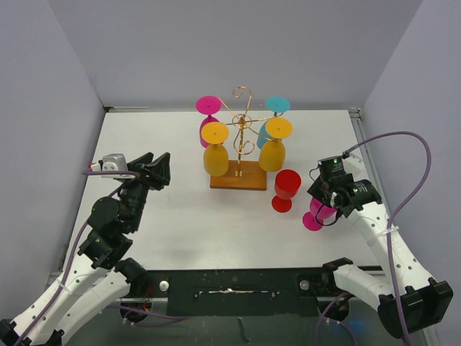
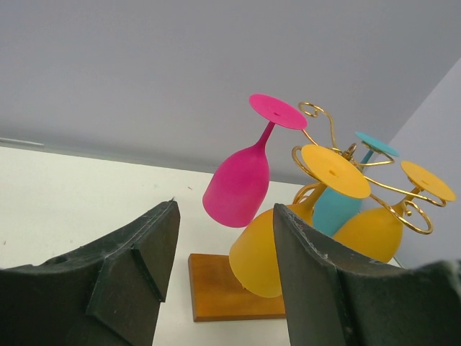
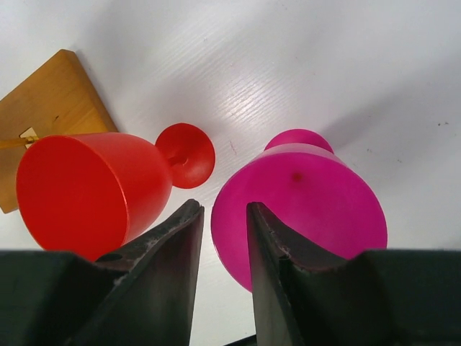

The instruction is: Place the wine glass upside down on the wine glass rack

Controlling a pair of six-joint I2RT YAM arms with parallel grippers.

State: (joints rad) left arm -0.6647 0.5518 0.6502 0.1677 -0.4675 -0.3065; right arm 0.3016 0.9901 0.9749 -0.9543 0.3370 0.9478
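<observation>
The magenta wine glass [image 3: 310, 194] stands upright on the white worktop [image 1: 180, 216], right of the red glass [image 1: 287, 185] and well apart from the wine glass rack [image 1: 238, 176], where four glasses hang upside down. The right gripper [image 3: 223, 207] is at its rim, its gap narrow; I cannot tell if it pinches. The left gripper [image 1: 162, 171] is half open and holds nothing, facing the rack.

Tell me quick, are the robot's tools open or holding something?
Left tool: open, holding nothing.
Right tool: narrow gap over the magenta wine glass edge; whether it grips cannot be told.
</observation>
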